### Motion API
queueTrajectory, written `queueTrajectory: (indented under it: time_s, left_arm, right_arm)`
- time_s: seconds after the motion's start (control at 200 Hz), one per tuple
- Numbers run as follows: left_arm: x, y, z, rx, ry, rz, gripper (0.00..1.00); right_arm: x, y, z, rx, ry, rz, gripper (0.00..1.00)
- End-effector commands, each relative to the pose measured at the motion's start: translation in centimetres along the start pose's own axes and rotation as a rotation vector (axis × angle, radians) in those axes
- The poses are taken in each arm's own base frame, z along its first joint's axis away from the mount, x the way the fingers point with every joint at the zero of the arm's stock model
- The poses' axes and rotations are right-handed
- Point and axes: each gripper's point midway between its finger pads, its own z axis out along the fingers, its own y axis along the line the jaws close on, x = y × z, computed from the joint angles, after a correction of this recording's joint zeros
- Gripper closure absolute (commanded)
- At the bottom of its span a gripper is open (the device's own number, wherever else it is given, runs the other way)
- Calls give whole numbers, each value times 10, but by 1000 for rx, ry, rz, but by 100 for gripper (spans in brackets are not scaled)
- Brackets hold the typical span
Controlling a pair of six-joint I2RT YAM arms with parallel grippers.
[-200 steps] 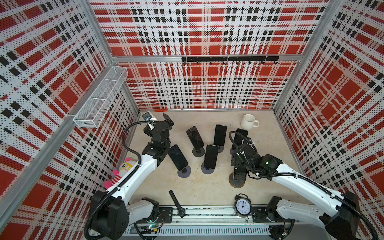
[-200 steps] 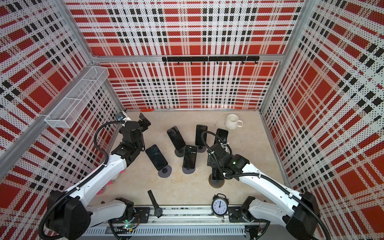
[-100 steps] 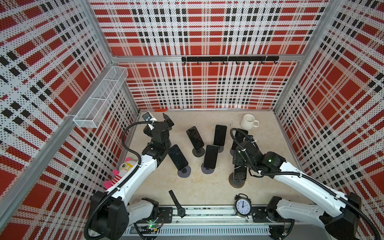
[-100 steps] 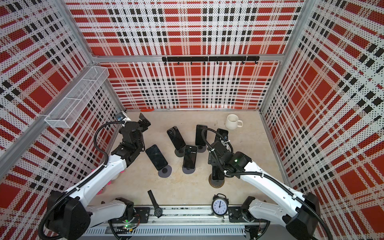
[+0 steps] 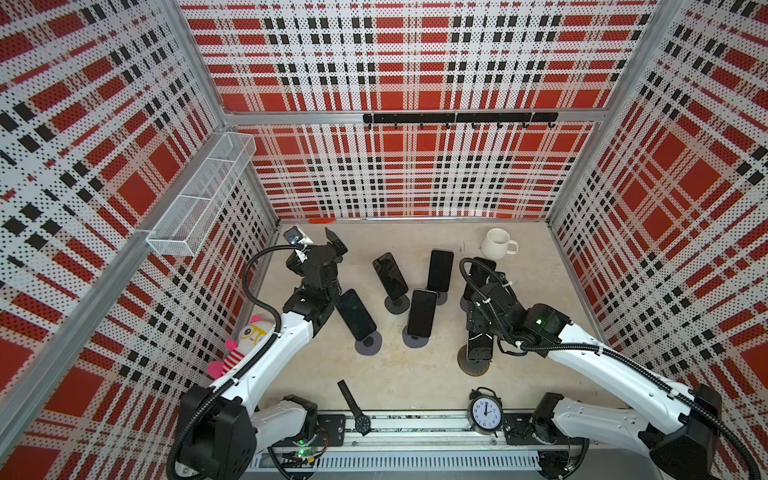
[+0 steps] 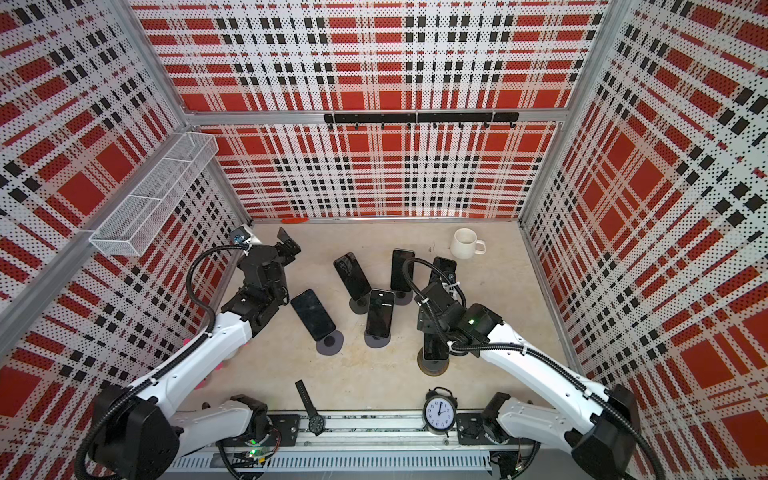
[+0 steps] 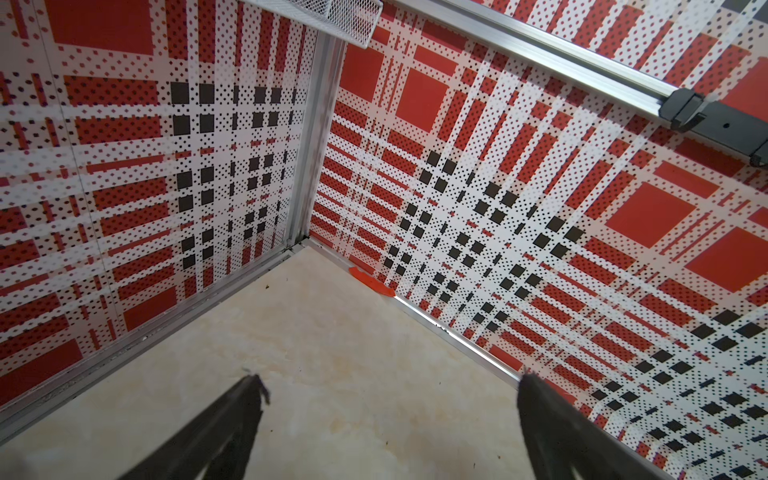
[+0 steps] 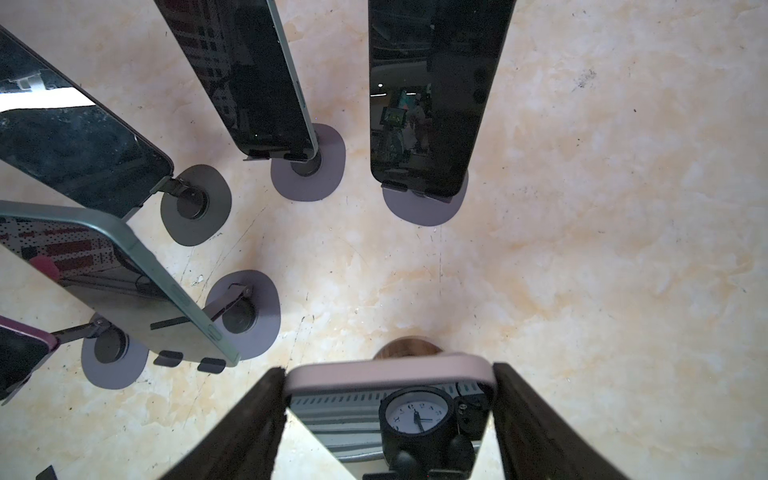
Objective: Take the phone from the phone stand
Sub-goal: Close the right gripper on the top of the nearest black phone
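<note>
**Right tool point(image 8: 388, 368) pinches the pink-cased phone point(image 8: 345, 411) on its stand**

The right tool's two dark fingers point(image 8: 266, 415) press against the opposite long edges of the pink-cased phone near its top end, gripping it across its width. The phone stands upright in the phone stand point(image 5: 473, 365), whose round wooden base rests on the beige marbled surface point(image 5: 415, 374). In both top views it is at the near right of the cluster of phones, just behind the alarm clock point(image 5: 485, 411), and the right wrist hides most of it. Its dark screen mirrors the clock's white dial, where the ring of numerals is reversed and too small to read.

The left tool point(image 7: 390, 378) is spread wide with nothing between its fingers. It hangs over bare surface and faces the far left corner of the plaid enclosure.

Five other phones point(image 5: 422, 311) lean on grey-based stands point(image 5: 368, 343) to the left of and behind the gripped one. One of them point(image 6: 380, 313) shows a faint row of marks near the top of its screen, too small to read.

A white mug point(image 5: 496, 243) stands at the far right. A black wristwatch point(image 5: 353, 405) lies at the near edge, left of the clock. A plush toy point(image 5: 249, 338) sits against the left wall.
</note>
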Motion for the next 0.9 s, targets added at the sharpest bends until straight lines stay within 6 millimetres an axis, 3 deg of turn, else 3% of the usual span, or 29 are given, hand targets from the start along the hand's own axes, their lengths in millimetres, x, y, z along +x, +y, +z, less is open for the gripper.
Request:
queueTrajectory:
  time_s: [0.0,0.135,0.351,0.591,0.892]
  left_arm:
    - [-5,1,-5,13,-16,-7,2]
    - [-5,2,-6,15,-18,-9,2]
    - [-7,2,-8,19,-21,-9,2]
    - [-9,4,-10,19,-26,-16,2]
    - [-2,4,-10,31,-18,-21,2]
  right_arm:
    - [14,-7,5,40,51,-24,19]
    - [19,-9,9,55,63,-31,12]
    - [26,-8,12,47,84,-22,16]
    - [39,0,2,20,95,-33,9]
    - [56,-11,1,14,102,6,10]
